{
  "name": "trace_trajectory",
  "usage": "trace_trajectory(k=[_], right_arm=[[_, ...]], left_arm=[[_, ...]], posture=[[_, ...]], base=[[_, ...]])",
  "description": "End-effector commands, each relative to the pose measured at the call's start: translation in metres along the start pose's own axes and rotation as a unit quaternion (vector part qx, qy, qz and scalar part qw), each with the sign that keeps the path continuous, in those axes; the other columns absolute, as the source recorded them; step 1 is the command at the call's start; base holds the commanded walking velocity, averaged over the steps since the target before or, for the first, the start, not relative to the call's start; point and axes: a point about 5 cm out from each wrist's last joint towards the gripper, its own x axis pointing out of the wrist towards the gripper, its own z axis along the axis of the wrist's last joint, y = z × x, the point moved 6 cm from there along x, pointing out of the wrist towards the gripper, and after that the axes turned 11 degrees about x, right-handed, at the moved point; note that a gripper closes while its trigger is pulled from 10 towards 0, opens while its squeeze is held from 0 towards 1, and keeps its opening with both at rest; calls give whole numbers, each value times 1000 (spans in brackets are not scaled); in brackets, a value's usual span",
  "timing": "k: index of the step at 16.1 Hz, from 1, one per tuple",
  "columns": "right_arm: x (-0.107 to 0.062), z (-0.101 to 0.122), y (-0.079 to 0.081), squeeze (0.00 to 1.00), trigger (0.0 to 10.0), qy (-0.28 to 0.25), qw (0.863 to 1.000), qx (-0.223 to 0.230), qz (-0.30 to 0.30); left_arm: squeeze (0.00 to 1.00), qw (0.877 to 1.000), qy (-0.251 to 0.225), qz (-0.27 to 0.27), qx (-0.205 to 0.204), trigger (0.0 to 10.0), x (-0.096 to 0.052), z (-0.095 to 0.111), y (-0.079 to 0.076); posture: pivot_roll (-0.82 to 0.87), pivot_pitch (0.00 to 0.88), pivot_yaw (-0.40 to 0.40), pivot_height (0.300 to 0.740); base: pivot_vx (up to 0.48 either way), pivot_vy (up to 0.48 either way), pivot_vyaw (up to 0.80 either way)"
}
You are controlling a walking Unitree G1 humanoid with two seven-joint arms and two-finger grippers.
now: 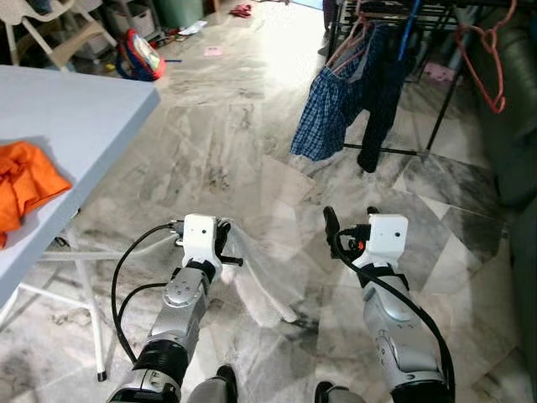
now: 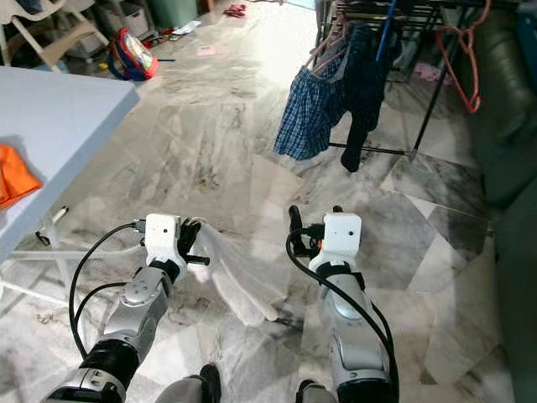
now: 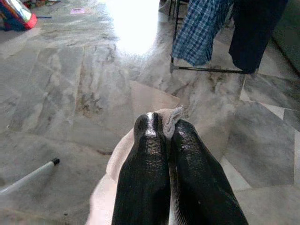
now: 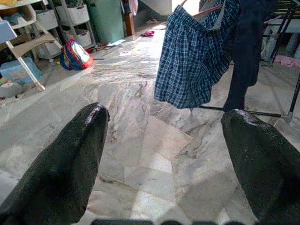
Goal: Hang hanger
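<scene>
My left gripper (image 1: 225, 244) is shut on a pale, thin garment (image 1: 256, 281) that drapes down from it toward the floor; in the left wrist view the two black fingers (image 3: 145, 173) pinch a fold of this cloth (image 3: 171, 120). Whether a hanger is inside it I cannot tell. My right gripper (image 1: 351, 220) is held beside it at the same height, open and with nothing in it (image 4: 164, 140). Ahead to the right stands a black drying rack (image 1: 419, 17) with plaid shorts (image 1: 331, 105) on a pink hanger and a dark garment (image 1: 382, 92).
A light blue table (image 1: 75, 117) with an orange cloth (image 1: 25, 180) stands close on my left, its white legs near my left arm. Red hangers (image 1: 487, 59) dangle at the rack's right end beside a dark green sofa (image 1: 512, 134). A backpack (image 1: 143, 54) lies far left.
</scene>
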Motion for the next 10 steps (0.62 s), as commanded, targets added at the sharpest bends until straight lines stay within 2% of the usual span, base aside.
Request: trace_trajectory(k=[1,5,10], right_arm=[[1,-3,0,0,10000,2,1000,-3,-1],[15,4,-4,0,10000,-9,1000,-10,1],[29,16,-11,0,10000,-26,999,-18,-3]], left_arm=[[0,1000,0,4,6,10000,1,0,2],[0,1000,-15,1,8,10000,15,18,-2],[0,1000,-29,-5,11,10000,28,37,-6]], posture=[[32,142,51,740],[35,8,52,740],[17,0,60,740]], base=[[0,0,0],[0,0,0],[0,0,0]])
